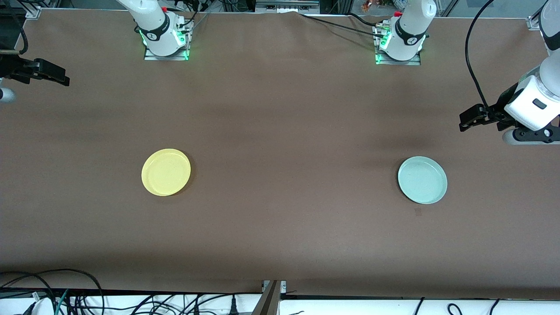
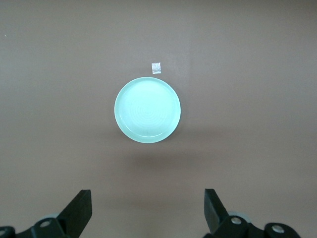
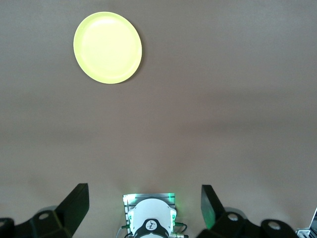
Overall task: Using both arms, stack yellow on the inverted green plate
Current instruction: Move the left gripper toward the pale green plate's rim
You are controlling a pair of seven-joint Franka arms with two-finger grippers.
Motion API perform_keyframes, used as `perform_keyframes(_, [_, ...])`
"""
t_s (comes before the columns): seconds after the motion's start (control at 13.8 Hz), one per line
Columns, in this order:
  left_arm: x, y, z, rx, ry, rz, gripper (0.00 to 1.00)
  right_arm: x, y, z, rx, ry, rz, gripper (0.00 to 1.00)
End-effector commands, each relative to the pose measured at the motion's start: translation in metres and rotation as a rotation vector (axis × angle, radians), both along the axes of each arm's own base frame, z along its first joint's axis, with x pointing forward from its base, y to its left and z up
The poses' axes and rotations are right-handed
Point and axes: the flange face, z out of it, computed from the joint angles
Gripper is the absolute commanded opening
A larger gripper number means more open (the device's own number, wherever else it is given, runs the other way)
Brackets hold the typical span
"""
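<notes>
The yellow plate (image 1: 166, 172) lies flat, rim up, on the brown table toward the right arm's end; it also shows in the right wrist view (image 3: 107, 47). The pale green plate (image 1: 422, 180) lies flat toward the left arm's end and shows in the left wrist view (image 2: 147, 110). The two plates are far apart. My left gripper (image 1: 464, 120) (image 2: 147, 210) is open and empty, high in the air by the left arm's end of the table, apart from the green plate. My right gripper (image 1: 61, 75) is open and empty, high over the right arm's end (image 3: 144, 206).
The two arm bases (image 1: 166, 41) (image 1: 400, 43) stand at the table's edge farthest from the front camera. A small white tag (image 2: 156, 68) lies on the table beside the green plate. Cables (image 1: 65, 297) hang below the table's near edge.
</notes>
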Motion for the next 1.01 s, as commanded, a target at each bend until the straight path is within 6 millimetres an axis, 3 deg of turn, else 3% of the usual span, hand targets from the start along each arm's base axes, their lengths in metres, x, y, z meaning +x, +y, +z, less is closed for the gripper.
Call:
perform_keyframes(0.0, [0.003, 0.002, 0.006, -0.013, 0.005, -0.014, 1.00, -0.001, 0.001, 0.003, 0.014, -0.005, -0.017, 1.00])
perform_keyframes(0.22, [0.003, 0.001, 0.005, -0.013, 0.007, -0.016, 1.00, -0.001, 0.001, 0.003, 0.014, -0.005, -0.017, 1.00])
perform_keyframes(0.43, [0.017, 0.014, -0.029, -0.016, 0.063, 0.000, 1.00, -0.001, 0.001, 0.003, 0.014, -0.005, -0.017, 1.00])
perform_keyframes(0.65, [0.036, 0.024, -0.084, -0.023, 0.136, 0.013, 1.00, 0.000, 0.001, 0.003, 0.014, -0.007, -0.017, 1.00])
perform_keyframes(0.94, [0.059, 0.065, -0.171, -0.030, 0.218, 0.007, 1.00, -0.001, 0.001, 0.003, 0.014, -0.005, -0.017, 1.00])
